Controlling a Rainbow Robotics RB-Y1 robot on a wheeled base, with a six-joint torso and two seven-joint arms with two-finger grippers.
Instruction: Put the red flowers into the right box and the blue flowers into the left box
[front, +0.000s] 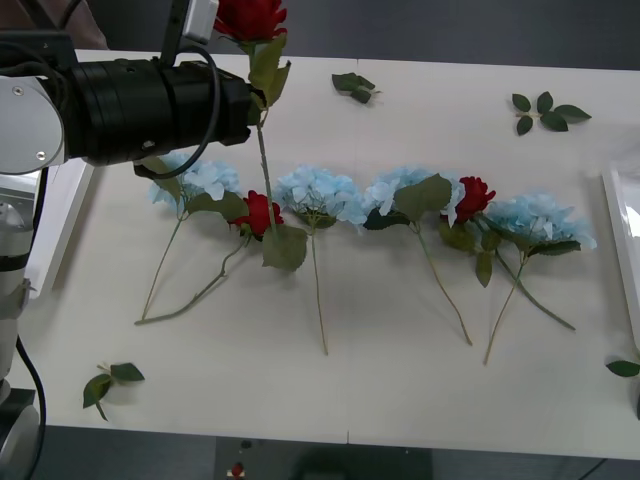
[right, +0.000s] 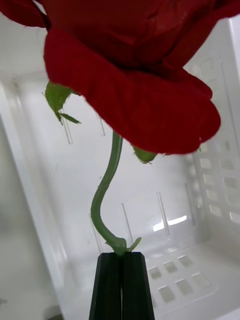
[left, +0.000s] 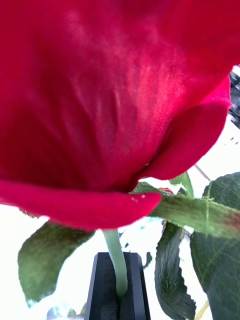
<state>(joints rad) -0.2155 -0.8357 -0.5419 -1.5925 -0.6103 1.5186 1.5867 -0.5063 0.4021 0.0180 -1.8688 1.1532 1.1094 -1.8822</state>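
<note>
Dark-red artificial rose (front: 250, 17) with thin green stem held up above the white table (front: 400, 380) by the left gripper (front: 255, 105), black fingers closed on its stem just under the leaves; stem hangs down toward the row below. Right gripper (right: 121, 257) clamps a second red rose (right: 135, 75) by its curled stem, over a white slotted plastic tray (right: 210, 200). On the table lie two more red roses (front: 260, 212) among four pale-blue hydrangea-like stems (front: 320, 195). Loose green leaf sprigs (front: 545, 110) lie near the edges.
</note>
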